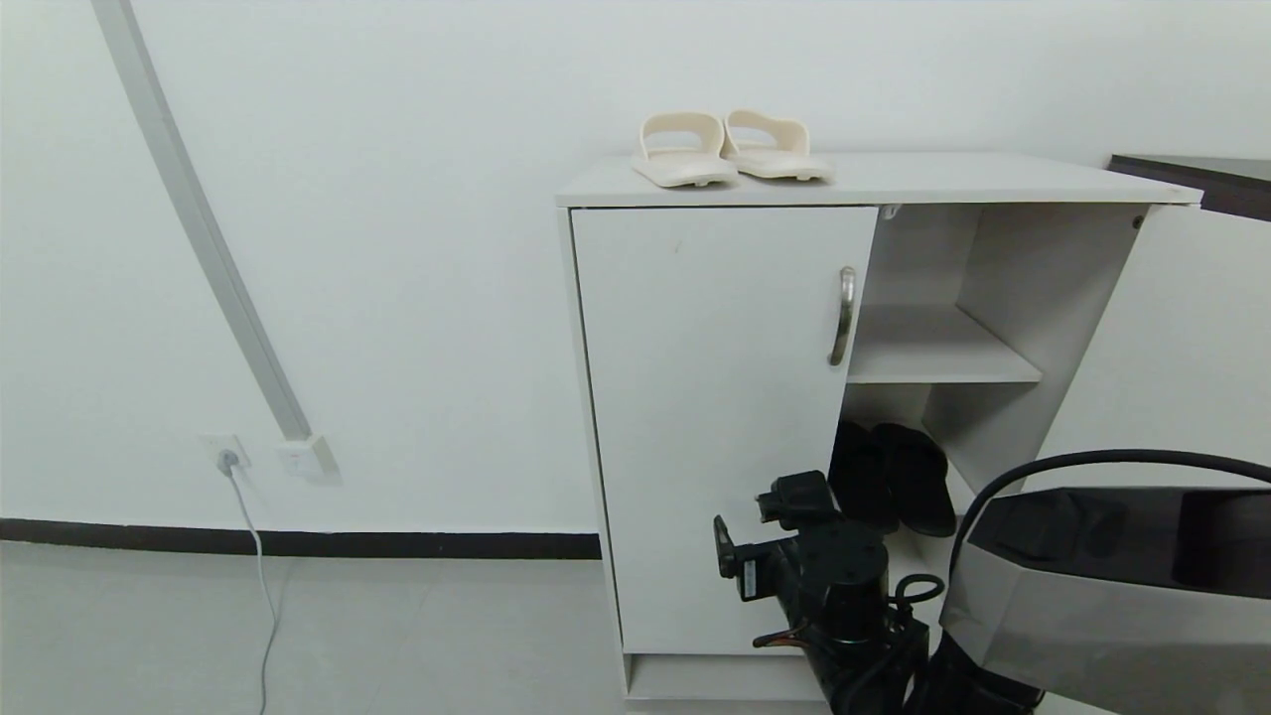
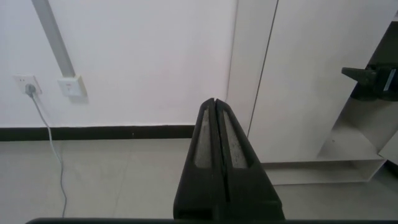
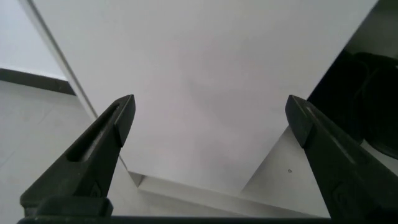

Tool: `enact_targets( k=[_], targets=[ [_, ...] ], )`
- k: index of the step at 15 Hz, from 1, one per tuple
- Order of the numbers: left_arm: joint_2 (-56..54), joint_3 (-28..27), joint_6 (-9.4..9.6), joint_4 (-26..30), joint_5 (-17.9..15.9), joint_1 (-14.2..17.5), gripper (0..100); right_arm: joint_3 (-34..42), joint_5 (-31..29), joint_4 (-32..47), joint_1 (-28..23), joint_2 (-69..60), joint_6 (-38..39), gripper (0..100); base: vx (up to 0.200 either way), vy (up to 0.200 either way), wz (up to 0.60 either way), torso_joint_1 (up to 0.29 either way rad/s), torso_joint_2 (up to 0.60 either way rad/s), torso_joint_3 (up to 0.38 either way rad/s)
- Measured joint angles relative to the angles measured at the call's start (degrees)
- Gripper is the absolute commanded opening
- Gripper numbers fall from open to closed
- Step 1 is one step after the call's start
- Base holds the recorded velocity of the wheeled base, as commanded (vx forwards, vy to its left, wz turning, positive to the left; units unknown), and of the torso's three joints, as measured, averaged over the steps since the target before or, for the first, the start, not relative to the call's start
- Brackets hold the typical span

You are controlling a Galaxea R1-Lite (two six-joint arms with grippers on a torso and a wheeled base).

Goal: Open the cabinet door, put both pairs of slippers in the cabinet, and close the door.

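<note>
While beige slippers (image 1: 730, 149) sit atop the cabinet (image 1: 943, 179) and black slippers (image 1: 899, 477) lie inside, the right end effector (image 3: 211, 112) hangs released by the shut door (image 1: 715, 417), the left end effector (image 2: 214, 107) clenched empty.

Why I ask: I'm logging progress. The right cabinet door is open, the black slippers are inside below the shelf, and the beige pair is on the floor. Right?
Not quite. The beige pair is not on the floor; it sits on top of the cabinet, as the head view shows. The right door is open and the black slippers are inside below the shelf.
</note>
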Motion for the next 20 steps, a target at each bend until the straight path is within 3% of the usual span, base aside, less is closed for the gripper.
enact_targets(
  k=[4,20],
  targets=[
    [0.00,0.00,0.57,0.06,-0.15,0.00,0,-0.20,-0.09,-0.21,-0.06,-0.02,-0.41,100,0.000,0.000,0.00,0.006,-0.05,-0.072],
    [0.00,0.00,0.61,0.01,-0.17,0.00,0,0.02,-0.02,-2.16,-1.02,-0.11,-1.72,100,0.000,0.000,0.00,0.116,-0.45,-0.330]
  ],
)
